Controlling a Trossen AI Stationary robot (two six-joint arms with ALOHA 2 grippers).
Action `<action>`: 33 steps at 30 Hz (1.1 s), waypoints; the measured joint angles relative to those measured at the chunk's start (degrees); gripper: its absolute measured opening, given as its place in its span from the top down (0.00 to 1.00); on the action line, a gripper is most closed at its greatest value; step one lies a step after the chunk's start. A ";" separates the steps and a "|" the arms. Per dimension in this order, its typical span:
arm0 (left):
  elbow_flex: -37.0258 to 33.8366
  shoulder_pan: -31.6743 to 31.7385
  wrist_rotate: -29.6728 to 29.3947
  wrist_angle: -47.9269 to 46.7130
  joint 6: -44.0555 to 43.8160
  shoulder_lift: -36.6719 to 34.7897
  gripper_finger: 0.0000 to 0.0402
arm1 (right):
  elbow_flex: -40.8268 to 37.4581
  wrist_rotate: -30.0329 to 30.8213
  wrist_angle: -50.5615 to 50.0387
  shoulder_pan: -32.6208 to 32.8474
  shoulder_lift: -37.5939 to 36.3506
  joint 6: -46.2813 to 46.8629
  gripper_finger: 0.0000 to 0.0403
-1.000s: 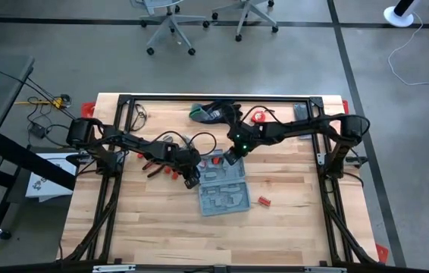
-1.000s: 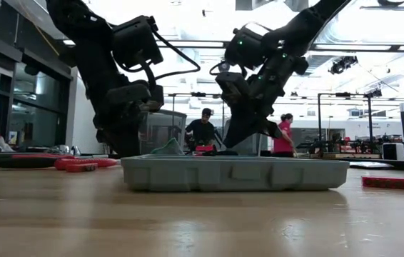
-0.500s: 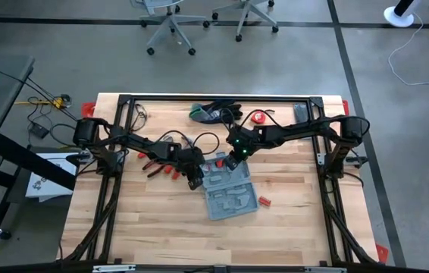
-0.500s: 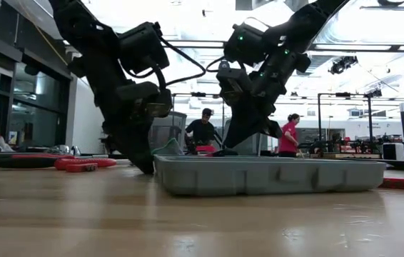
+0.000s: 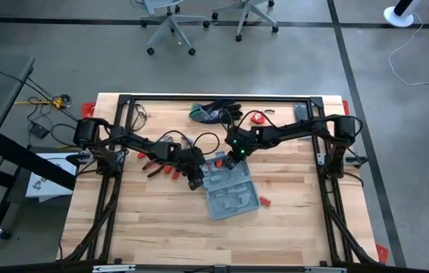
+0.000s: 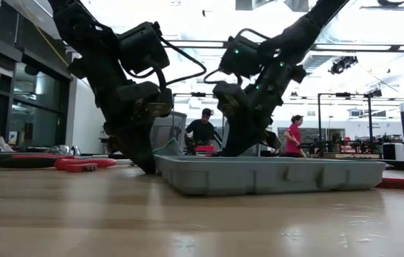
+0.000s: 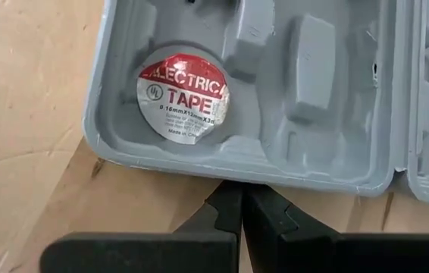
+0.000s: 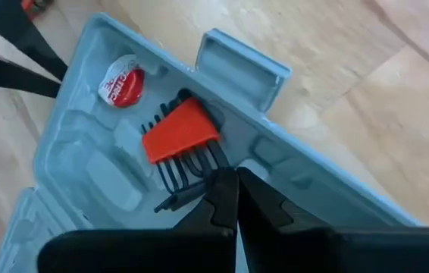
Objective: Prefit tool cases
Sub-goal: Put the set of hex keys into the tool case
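Note:
The grey-blue tool case (image 5: 230,193) lies open and flat on the wooden table, its moulded recesses facing up. One half holds a roll of electrical tape (image 7: 183,95) and a red-handled hex key set (image 8: 180,133). My left gripper (image 7: 242,199) is shut and slants down at the case's left side. My right gripper (image 8: 235,189) is also shut and reaches down into the case's far half, its tips beside the black ends of the hex keys (image 8: 192,171). In the low view the case (image 6: 266,175) rests on its flat underside. My left gripper meets the case's outer side wall (image 7: 237,180) with its shut fingertips, just outside the tape's recess. It comes slanting down from the table's left. The case stays flat on the table. My right gripper has its shut fingertips (image 8: 226,189) inside the case's half, coming from above and the far right. I cannot tell whether they touch the moulding or the keys.
Red-handled tools (image 5: 161,167) lie left of the case, and a small red piece (image 5: 264,202) lies at its right. Black-and-green gloves (image 5: 207,114) and a red round thing (image 5: 258,117) sit near the far edge. People show in the room beyond (image 6: 202,128).
My left gripper has gone toward the table's right and a little down, staying shut. The case has slid along the table toward the right edge and turned slightly, and it has kept still over the last half second. My right gripper has sunk a little into the case.

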 joint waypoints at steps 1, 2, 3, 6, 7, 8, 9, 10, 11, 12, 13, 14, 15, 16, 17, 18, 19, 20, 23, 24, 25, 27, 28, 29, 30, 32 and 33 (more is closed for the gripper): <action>0.00 0.00 0.18 0.02 0.02 0.00 1.00 | 0.00 0.23 0.08 -0.21 0.00 -0.04 1.00; 0.00 0.00 0.56 0.08 0.26 0.00 1.00 | 0.00 0.18 0.08 -0.43 -0.07 -0.13 1.00; 0.06 0.01 0.93 0.00 0.31 -0.09 1.00 | 0.00 0.16 0.08 -0.75 -0.21 -0.49 1.00; 0.44 0.02 1.12 -0.31 0.37 -0.17 1.00 | 0.00 0.33 -0.69 -1.43 -1.23 -0.68 1.00; 0.53 0.02 1.09 -0.29 0.33 -0.16 1.00 | 0.00 0.57 -0.93 -1.48 -1.83 -0.94 1.00; 0.62 0.02 1.13 -0.20 0.28 -0.12 1.00 | 0.00 0.97 -1.15 -1.48 -2.49 -1.06 1.00; 0.63 0.02 1.18 -0.11 0.25 -0.09 1.00 | 0.00 1.21 -1.50 -1.44 -3.13 -1.20 1.00; 0.63 0.02 1.18 -0.13 0.24 -0.09 1.00 | 0.00 1.26 -2.04 -1.34 -3.77 -1.55 1.00; 0.66 0.02 1.16 -0.16 0.25 -0.09 1.00 | 0.00 1.26 -2.51 -1.12 -4.20 -1.85 1.00; 0.68 0.00 1.15 -0.24 0.27 -0.09 1.00 | 0.00 1.31 -2.89 -0.85 -4.62 -2.08 1.00; 0.70 0.02 1.11 -0.26 0.28 -0.09 1.00 | 0.00 1.25 -3.16 -0.47 -4.96 -2.33 1.00; 0.70 0.00 1.09 -0.28 0.29 -0.09 1.00 | 0.00 0.90 -3.19 0.00 -5.16 -2.45 1.00; 0.70 0.00 0.98 -0.28 0.33 -0.09 1.00 | 0.00 0.40 -3.19 0.58 -5.22 -2.44 1.00; 0.70 0.00 0.90 -0.28 0.33 -0.11 1.00 | 0.00 0.23 -3.20 1.28 -5.22 -2.43 1.00; 0.72 0.00 0.84 -0.28 0.33 -0.11 1.00 | 0.00 0.25 -3.26 2.01 -5.18 -2.48 1.00; 0.72 0.00 0.77 -0.26 0.33 -0.12 1.00 | 0.00 0.43 -3.14 2.71 -4.82 -2.49 1.00; 0.70 0.00 0.78 -0.25 0.34 -0.13 1.00 | 0.00 0.51 -2.66 3.29 -4.48 -2.49 1.00; 0.71 0.00 0.79 -0.22 0.33 -0.13 1.00 | 0.00 0.58 -2.40 3.74 -3.98 -2.59 1.00; 0.70 0.00 0.85 -0.07 0.33 -0.15 1.00 | 0.00 1.17 -1.13 3.66 -1.43 -2.44 1.00; 0.70 0.00 1.00 -0.03 0.33 -0.15 1.00 | -0.01 1.65 -0.50 3.19 -0.67 -2.14 1.00; 0.70 0.00 1.01 0.05 0.35 -0.15 1.00 | -0.03 1.66 0.38 2.60 -0.05 -1.58 1.00; 0.70 0.00 1.25 0.11 0.32 -0.17 1.00 | -0.02 1.81 2.57 1.44 0.65 -0.67 1.00; 0.71 0.00 1.37 0.17 0.31 -0.17 1.00 | -0.02 1.55 3.11 0.90 0.83 -0.54 1.00; 0.71 0.00 1.49 0.17 0.28 -0.17 1.00 | -0.02 1.30 3.36 0.53 0.90 -0.37 1.00; 0.71 0.00 1.73 0.18 0.29 -0.17 1.00 | -0.02 1.02 3.58 0.13 0.88 -0.09 1.00; 0.70 -0.12 2.15 0.20 0.21 -0.17 1.00 | -0.02 -0.26 3.83 -0.48 0.87 -0.18 1.00; 0.70 -0.17 2.47 0.20 0.18 -0.17 1.00 | -0.02 -1.41 3.40 -0.64 0.87 -0.46 1.00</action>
